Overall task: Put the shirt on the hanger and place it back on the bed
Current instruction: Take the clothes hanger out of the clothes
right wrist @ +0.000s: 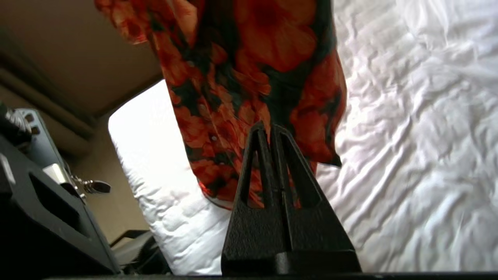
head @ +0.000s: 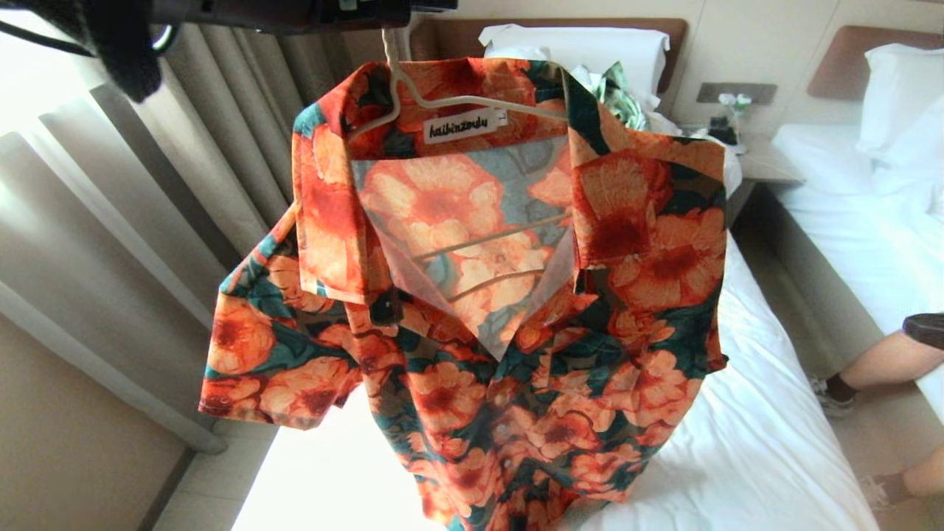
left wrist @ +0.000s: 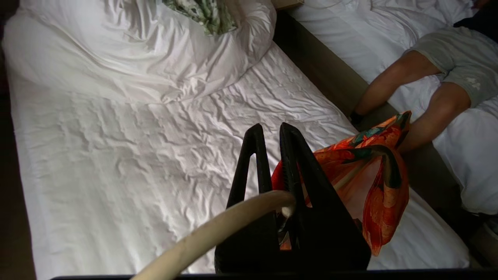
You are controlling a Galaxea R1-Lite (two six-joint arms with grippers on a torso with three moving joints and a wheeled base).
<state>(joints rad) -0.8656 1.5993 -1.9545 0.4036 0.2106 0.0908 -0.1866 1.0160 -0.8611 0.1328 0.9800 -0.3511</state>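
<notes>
The shirt (head: 479, 295), orange-red flowers on dark green, hangs open-collared on the cream-white hanger (head: 393, 63) above the bed (head: 752, 413). My left arm (head: 295, 13) reaches in along the top of the head view. In its wrist view my left gripper (left wrist: 272, 130) is shut on the hanger's curved hook (left wrist: 218, 229), with a shoulder of the shirt (left wrist: 381, 194) hanging past it over the wrinkled sheet (left wrist: 116, 155). My right gripper (right wrist: 268, 128) is shut with nothing seen in it, low beside the shirt's lower part (right wrist: 264, 58).
A green-and-white leaf garment (head: 619, 92) lies on the duvet (left wrist: 175, 58) near the pillow. A person's legs (head: 885, 361) rest between this bed and a second white bed (head: 870, 221). A nightstand (head: 759, 158) stands at the head end and curtains (head: 147, 221) hang on the left.
</notes>
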